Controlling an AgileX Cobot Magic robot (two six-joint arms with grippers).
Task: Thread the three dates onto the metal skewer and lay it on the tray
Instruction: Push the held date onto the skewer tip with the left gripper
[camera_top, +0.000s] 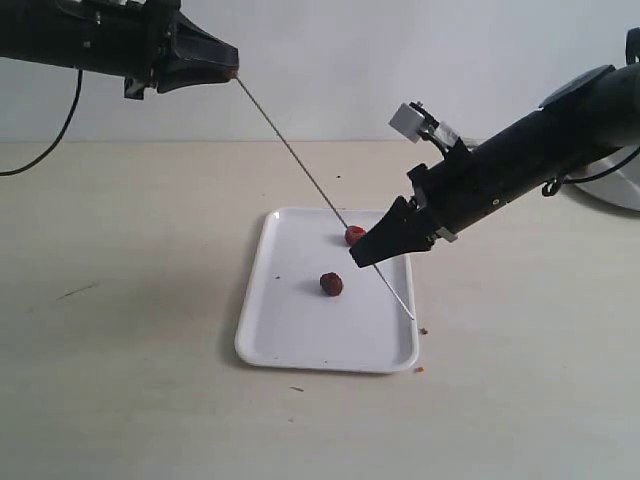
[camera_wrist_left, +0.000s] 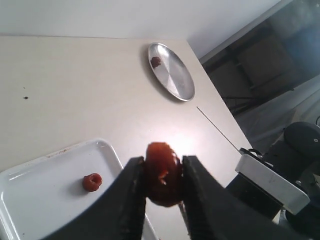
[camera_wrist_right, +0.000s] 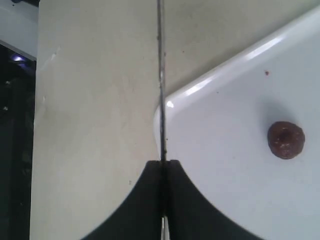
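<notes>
The left gripper is pinching a wrinkled red-brown fruit: the held date is sitting squarely between the two black jaws, which are closed on its sides. The right gripper is clamping the metal skewer, its jaws shut flat together with only the thin rod between them, low over the white tray.

Going outward from the left jaws, the skewer's upper end is meeting the held date right at the fingertips. Whether the tip is piercing the fruit I cannot tell. From there the rod is slanting down and to the right in the exterior view, passing through the right gripper and ending just past the tray's right edge. So the skewer's long axis is running from one gripper to the other, with the held date lying at its top end, in line with it. The coming move, as I judge it, is turning on that line — the left arm would be pushing the date along the rod toward the right gripper, not across it, or the thin rod may flex or slip.

Two more dates are lying on the tray: the far date just beside the right gripper's tips, and the near date apart from it, toward the front. A round steel plate holding a lone date is sitting well apart.
</notes>
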